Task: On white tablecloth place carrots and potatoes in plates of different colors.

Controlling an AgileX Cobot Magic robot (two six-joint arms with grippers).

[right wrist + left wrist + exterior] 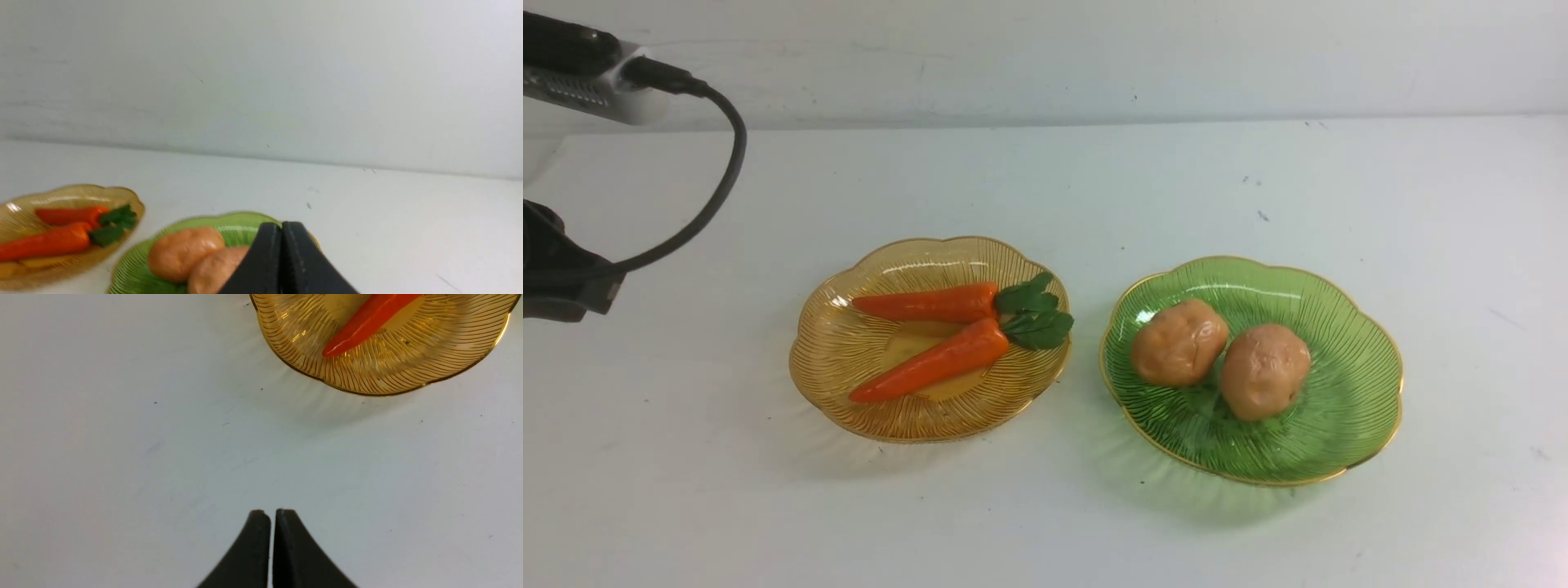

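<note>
- Left gripper (272, 514): jaws pressed together, empty, over bare cloth (122, 457); amber plate (408, 375) with carrots (939, 335) ahead, rim apart from it.
- Right gripper (282, 228): jaws together, empty; green plate (135, 269) with potatoes (186, 251) just beyond its tips, open cloth alongside.

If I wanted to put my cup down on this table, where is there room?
Bare white tablecloth lies in front of both plates, behind them, and right of the green plate. The gap between it and the amber plate is narrow. The left arm crowds the left edge.
</note>
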